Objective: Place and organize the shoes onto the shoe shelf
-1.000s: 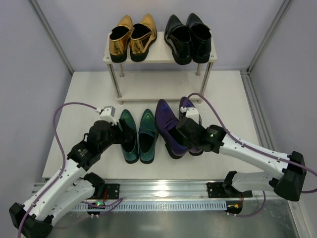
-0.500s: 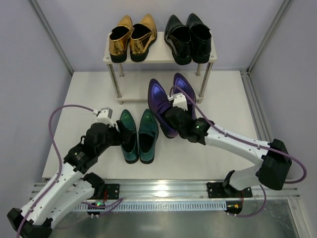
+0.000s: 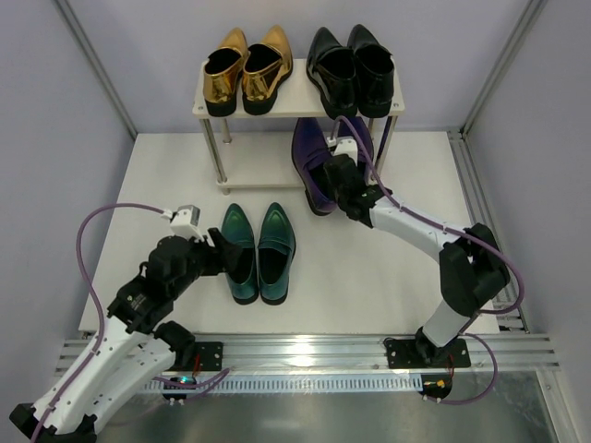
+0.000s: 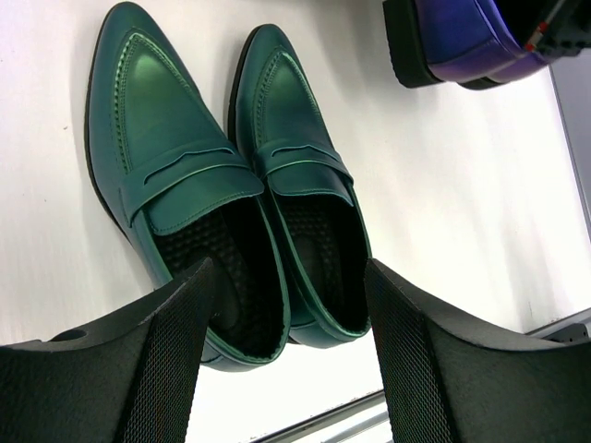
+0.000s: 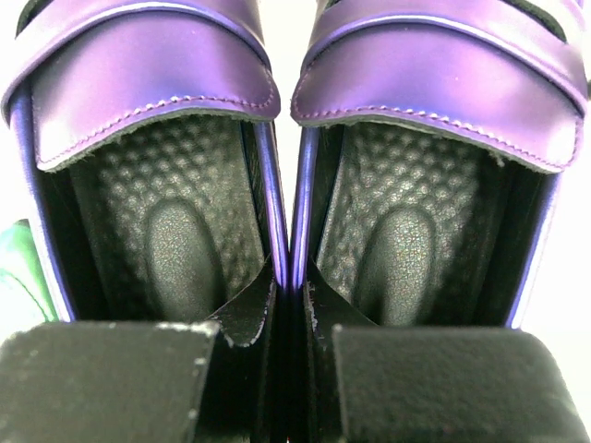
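Purple pair (image 3: 308,171): glossy and stiff-walled, probably light. It is held at the right half of the shoe shelf (image 3: 208,109), toes under the top board, heels toward the arms.
Right gripper (image 5: 295,341): closed, pinching the two touching inner walls of the purple pair, so both shoes travel as one.
Grip risk: the finish is slick and the pinch is thin, so a twist could let one shoe slip out.
Green pair (image 4: 231,212): side by side on the table (image 3: 397,268), toes toward the shelf, not yet picked up.
Left gripper (image 4: 288,277): open, fingers (image 4: 138,369) spread over the green heels, gripping nothing.
Best hold for green: the adjoining inner walls at the heel opening, as with purple.
Top tier: filled by the gold pair (image 3: 247,65) and the black pair (image 3: 351,65).
Lower tier: the left half is bare. Whether the purple pair rests on the board is hard to tell from above.
Edges: a thin post (image 3: 384,148) stands just beside the purple pair, and the top board sits low overhead.
Open room: bare table between the green pair and the shelf.
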`<state>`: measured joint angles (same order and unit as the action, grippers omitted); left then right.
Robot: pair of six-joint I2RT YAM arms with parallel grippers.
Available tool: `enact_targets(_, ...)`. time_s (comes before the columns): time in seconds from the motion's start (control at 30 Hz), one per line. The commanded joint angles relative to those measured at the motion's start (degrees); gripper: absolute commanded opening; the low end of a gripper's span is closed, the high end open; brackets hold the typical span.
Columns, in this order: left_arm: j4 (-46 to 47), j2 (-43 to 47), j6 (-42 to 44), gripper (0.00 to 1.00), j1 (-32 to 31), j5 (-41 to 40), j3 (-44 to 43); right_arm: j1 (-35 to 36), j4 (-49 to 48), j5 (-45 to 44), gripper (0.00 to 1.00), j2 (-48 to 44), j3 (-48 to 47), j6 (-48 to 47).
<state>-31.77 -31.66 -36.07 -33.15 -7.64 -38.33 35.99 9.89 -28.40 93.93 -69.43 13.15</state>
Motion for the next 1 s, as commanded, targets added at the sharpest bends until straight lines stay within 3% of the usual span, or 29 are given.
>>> enact_targets(0.0, -1.1, 1.2, -0.8, 0.66, -0.2, 0.4, -1.1, -1.4, -16.7, 4.1, 0.04, -0.9, -7.8, -1.6)
enact_targets(0.6, -2.8, 3.4, -2.0, 0.65, -0.2, 0.3, -0.4, -7.6, -17.2, 9.9, 0.04, 10.5, -20.8, -1.7)
enact_targets(0.97, -2.5, 2.7, -1.6, 0.65, -0.2, 0.2, -0.9, -10.4, -15.5, 11.8, 0.04, 12.2, -20.2, -0.8)
